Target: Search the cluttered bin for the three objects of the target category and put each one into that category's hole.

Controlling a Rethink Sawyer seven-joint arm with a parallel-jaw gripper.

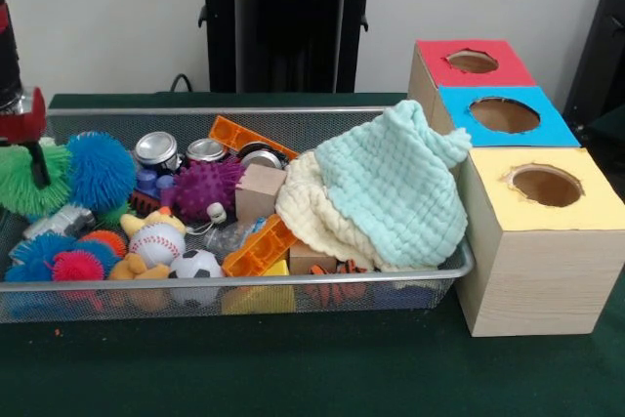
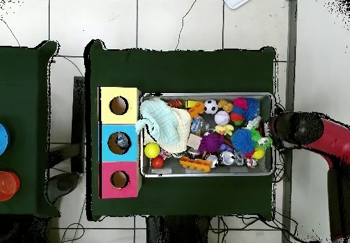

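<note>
The wire mesh bin (image 1: 293, 278) holds a heap of toys. Three silver cans stand together at its far side: one (image 1: 156, 149), a second (image 1: 206, 150), and a third (image 1: 260, 156) partly hidden behind a wooden block. In the overhead view two cans (image 2: 227, 158) (image 2: 212, 161) show near the bin's lower rim (image 2: 205, 174). My gripper (image 1: 37, 171) hangs over the bin's left end, its tip down against a green spiky ball (image 1: 29, 183), well left of the cans. In the overhead view my gripper (image 2: 265, 141) is at the bin's right end.
Three wooden boxes with holes stand beside the bin: red (image 1: 474, 62), blue (image 1: 505, 114), yellow (image 1: 547, 186). A mint cloth (image 1: 391, 192) on a cream cloth (image 1: 308, 212) covers the bin's right part. Blue (image 1: 101, 168) and purple (image 1: 205, 186) spiky balls, a baseball and a toy football crowd the cans.
</note>
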